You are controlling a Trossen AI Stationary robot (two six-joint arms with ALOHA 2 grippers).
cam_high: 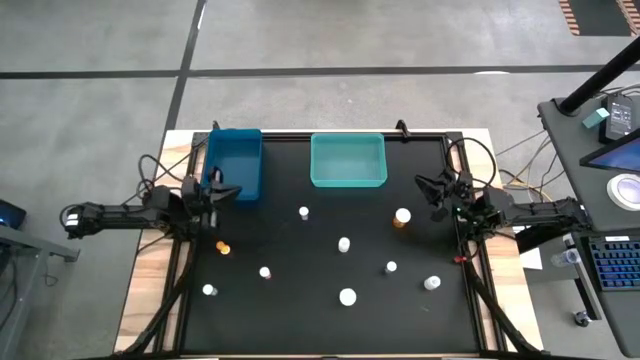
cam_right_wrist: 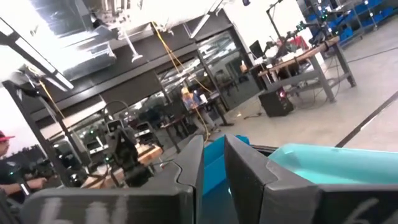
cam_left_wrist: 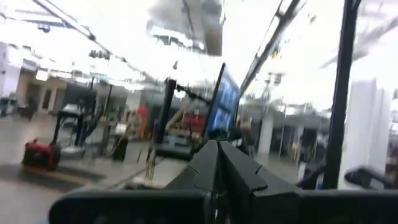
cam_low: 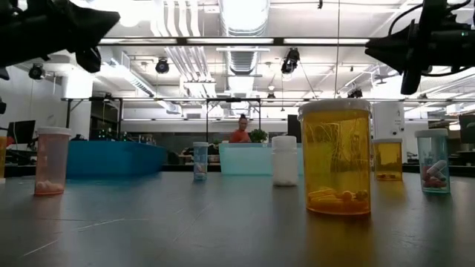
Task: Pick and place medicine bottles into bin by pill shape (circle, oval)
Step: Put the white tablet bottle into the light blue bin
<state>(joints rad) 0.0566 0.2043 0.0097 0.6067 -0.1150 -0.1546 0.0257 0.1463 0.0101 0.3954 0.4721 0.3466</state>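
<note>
Currently nothing is held: the left gripper hangs at the left edge of the desk by the blue bin, fingers pressed together on nothing; the right gripper hangs at the right edge, its fingers a narrow slit apart, also empty. Medicine bottles stand scattered upright across the black desk, all outside both bins, well apart from each other; the teal bin sits beside the blue one at the far edge. Nearest the right gripper is an amber bottle; a small orange one stands close to the left arm. Low view shows the big amber bottle with only a few pills at its bottom, so these probably weigh next to nothing and tip easily if nudged off-centre. Bodies look like hard smooth plastic: stiff, not fragile, likely a bit slippery. Best hold seems across the round body just under the white cap, from above, fingers opened wider than the bottle first. Pill shape reads through clear and amber walls; the white bottle hides its contents
</note>
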